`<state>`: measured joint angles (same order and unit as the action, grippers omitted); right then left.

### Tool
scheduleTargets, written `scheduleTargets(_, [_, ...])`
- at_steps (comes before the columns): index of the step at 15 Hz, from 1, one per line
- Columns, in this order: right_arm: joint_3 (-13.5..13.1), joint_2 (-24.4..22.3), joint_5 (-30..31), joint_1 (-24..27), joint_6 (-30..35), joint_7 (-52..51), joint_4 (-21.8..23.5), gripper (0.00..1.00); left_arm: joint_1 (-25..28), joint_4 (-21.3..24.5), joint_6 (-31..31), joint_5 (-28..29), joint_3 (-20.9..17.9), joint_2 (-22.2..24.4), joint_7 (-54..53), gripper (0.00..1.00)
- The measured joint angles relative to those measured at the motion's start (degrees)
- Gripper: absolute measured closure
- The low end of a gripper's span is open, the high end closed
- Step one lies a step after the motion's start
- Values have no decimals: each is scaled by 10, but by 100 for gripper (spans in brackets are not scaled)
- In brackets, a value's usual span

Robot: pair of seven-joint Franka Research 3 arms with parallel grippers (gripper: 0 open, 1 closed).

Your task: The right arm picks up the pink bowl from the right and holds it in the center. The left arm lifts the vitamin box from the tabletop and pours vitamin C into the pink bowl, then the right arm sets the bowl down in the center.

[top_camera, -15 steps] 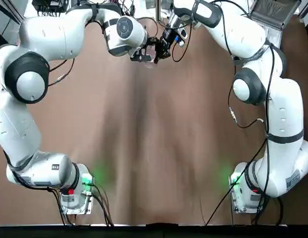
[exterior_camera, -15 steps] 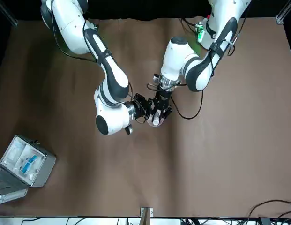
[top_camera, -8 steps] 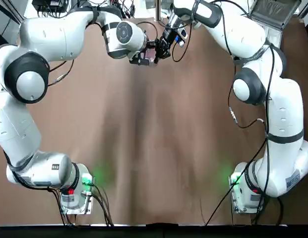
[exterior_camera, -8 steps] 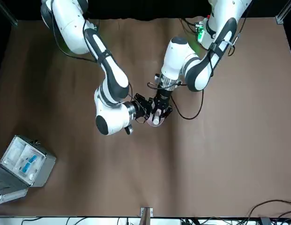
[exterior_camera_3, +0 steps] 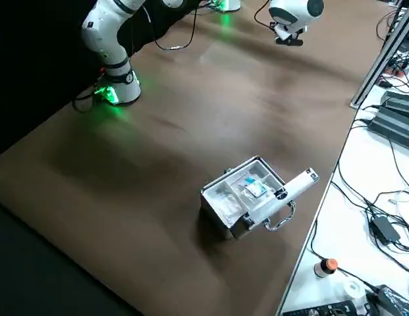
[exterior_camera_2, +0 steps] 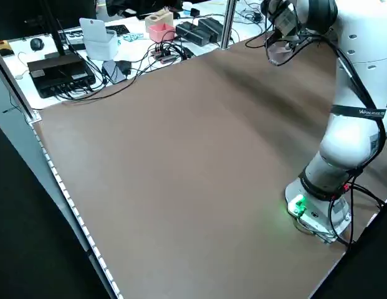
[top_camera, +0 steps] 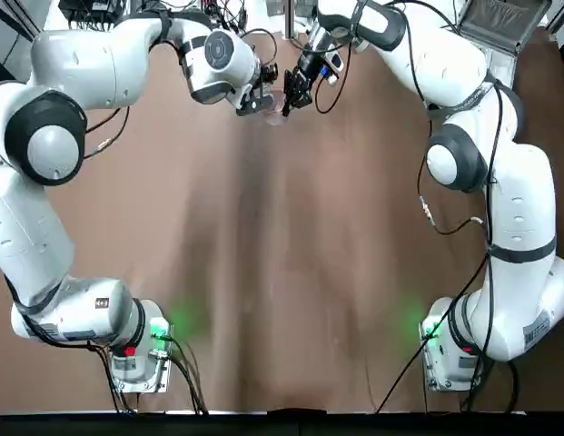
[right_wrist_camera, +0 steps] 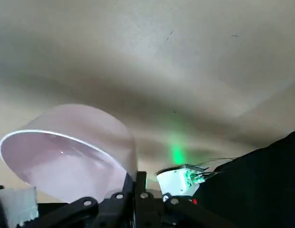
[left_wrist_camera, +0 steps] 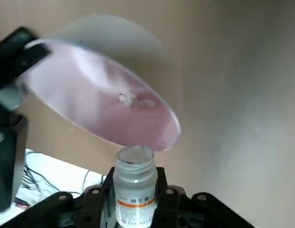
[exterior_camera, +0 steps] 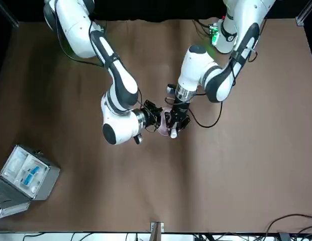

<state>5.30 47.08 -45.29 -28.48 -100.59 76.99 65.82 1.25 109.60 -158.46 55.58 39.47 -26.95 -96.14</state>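
above the tabletop [top_camera: 263, 272], the right gripper [right_wrist_camera: 134, 183] pinches the pink bowl [right_wrist_camera: 66, 159] by its wall, apparently to keep its mouth free, while the left gripper [left_wrist_camera: 135, 190] grips the vitamin box [left_wrist_camera: 136, 183], a small bottle, beside it for pouring.

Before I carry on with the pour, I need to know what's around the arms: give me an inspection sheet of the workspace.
Surface: brown tabletop, rumpled.
Pink bowl: held up, tilted, pale bits inside.
Vitamin bottle: open mouth beside the bowl's rim.
Clutter: open grey case with packets inside, on the tabletop.
Left gripper: closed on the bottle, near center.
Right gripper: closed on the bowl's edge, beside the left.
Cables: black ones looping off both arms.
Surroundings: white side table with tangled wires; people, nothing seen.
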Motion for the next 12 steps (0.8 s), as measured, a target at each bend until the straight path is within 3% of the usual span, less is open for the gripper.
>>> scheduleTargets(6, [0, 0, 0, 0, 0, -1, 0, 98, 10, -4, 38, -230, 24, 0, 2, 65])
scheduleTargets(12, [0, 0, 0, 0, 0, -2, 0, 98, 25, -61, 142, -445, 32, 0, 4, 65])
